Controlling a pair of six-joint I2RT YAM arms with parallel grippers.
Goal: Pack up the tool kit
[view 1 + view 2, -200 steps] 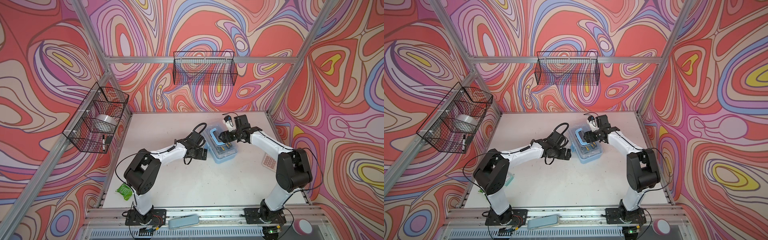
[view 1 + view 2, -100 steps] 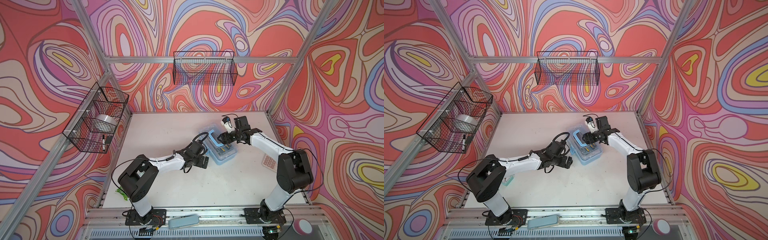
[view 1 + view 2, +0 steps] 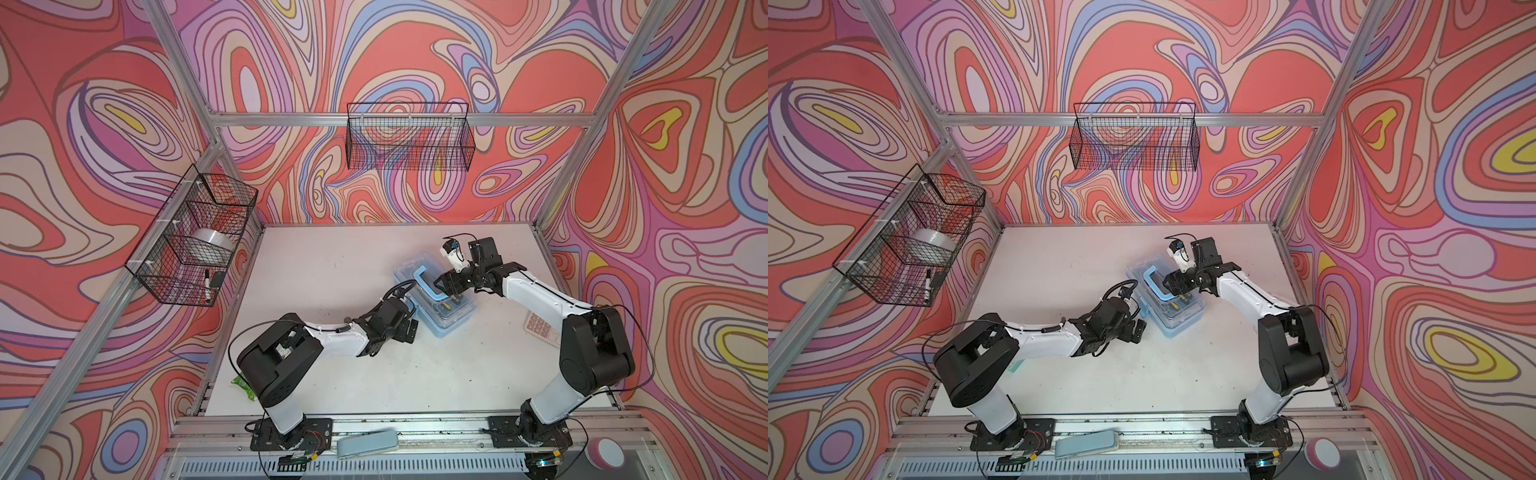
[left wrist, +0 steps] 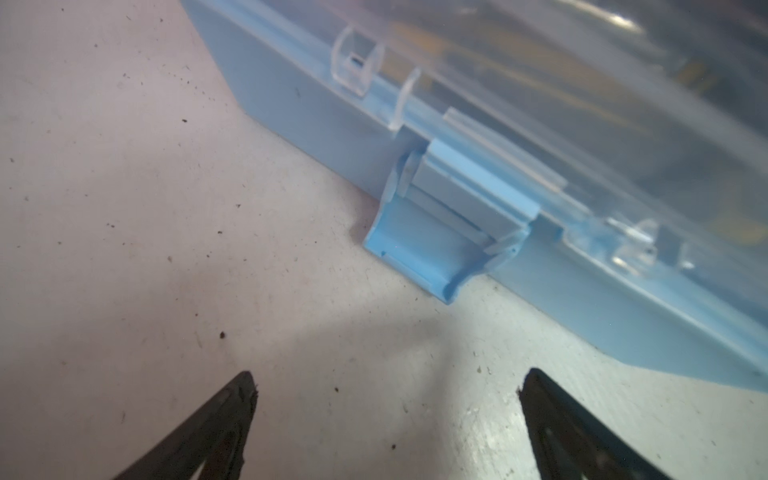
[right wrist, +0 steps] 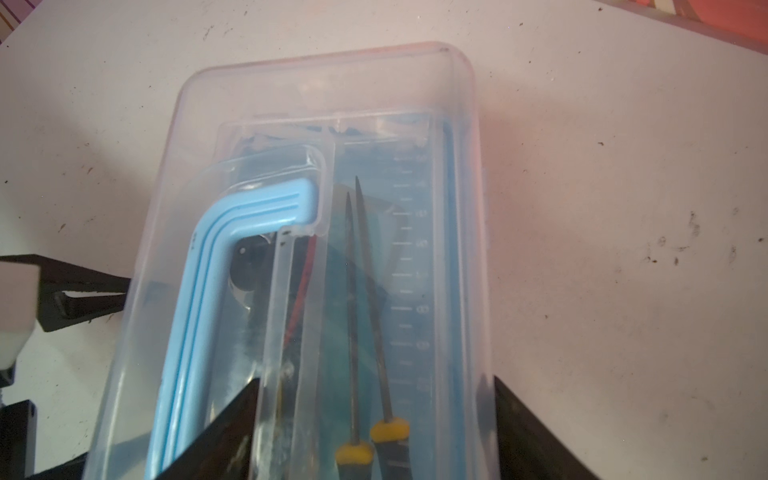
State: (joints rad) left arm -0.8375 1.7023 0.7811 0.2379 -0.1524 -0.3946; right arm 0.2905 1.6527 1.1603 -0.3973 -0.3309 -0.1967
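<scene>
Left tool (image 4: 386, 378) sits low on the worktop (image 4: 124, 208), jaws spread wide and empty. It's squared up to the blue latch (image 4: 436, 232) but not touching it. Just beyond, the tool kit case (image 3: 451, 318) lies flat mid-worktop with its clear lid (image 5: 374, 83) down and screwdrivers (image 5: 353, 332) showing through. Right tool (image 5: 374, 380) is over the case from the far side, jaws apart, gripping the case. One finger is over the lid beside the blue handle (image 5: 195, 316), the other past the case's edge. My read: light, stiff, slick plastic that will skid if shoved, so pin the lid while snapping the latch, and carry it by the handle. The white worktop is scuffed and speckled. Behind it are swirly walls and wire baskets (image 3: 409, 137).
</scene>
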